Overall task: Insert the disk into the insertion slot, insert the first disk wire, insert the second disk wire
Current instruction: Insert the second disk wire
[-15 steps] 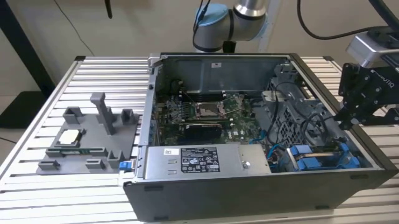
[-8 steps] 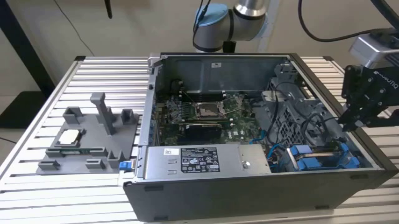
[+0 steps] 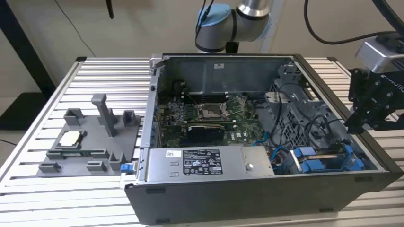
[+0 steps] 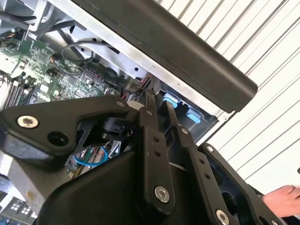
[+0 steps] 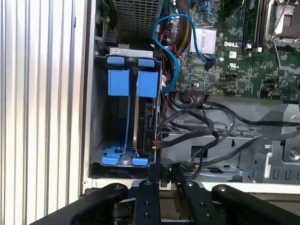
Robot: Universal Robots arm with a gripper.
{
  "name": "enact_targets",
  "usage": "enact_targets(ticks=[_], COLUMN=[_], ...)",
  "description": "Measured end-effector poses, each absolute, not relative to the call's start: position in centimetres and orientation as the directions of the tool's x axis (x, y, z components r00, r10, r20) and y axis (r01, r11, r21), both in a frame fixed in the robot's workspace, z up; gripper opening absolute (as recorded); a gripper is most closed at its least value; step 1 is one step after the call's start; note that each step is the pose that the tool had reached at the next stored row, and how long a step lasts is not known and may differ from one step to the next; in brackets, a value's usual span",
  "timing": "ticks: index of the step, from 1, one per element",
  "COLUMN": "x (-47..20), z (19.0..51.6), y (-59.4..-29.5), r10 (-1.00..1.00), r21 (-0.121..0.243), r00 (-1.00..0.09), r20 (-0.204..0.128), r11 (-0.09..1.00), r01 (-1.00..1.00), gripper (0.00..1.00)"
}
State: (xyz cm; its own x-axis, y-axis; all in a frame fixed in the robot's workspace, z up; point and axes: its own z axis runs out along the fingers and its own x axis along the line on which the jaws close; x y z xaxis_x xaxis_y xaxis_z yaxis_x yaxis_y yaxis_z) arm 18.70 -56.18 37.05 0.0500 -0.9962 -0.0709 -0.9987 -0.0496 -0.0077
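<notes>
One disk (image 5: 146, 117) seated edge-on in the narrow insertion slot (image 5: 99, 103), connector end facing the loose cables (image 5: 201, 127) for easy reach; tool (image 5: 166, 172) hanging just beside it, slightly open, pinching nothing

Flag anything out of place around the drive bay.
A person's hand shows close to the gripper in the second wrist view, odd during robot work. In the insertion slot the disk sits straight; nothing else stands out.

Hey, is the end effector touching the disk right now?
Apart. The first wrist view shows the disk standing in the insertion slot; the exterior view shows the end effector up by the rim of the case, clear of it.
</notes>
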Motion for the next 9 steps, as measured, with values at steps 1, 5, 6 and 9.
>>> enact_targets(ticks=[1,5,6,9], x=[18.7,18.71,18.72,18.72], z=[36.94,36.74,36.72,36.71], y=[-56.19,-56.18,-56.18,-56.18], r10=[-0.996,-0.996,-0.996,-0.996], r21=[-0.008,-0.008,-0.008,-0.008], r00=[0.05,0.05,0.05,0.05], r20=[-0.071,-0.073,-0.074,-0.075], r11=[-0.05,-0.05,-0.05,-0.05], r01=[-0.999,-0.999,-0.999,-0.999], gripper=[0.25,0.25,0.24,0.16])
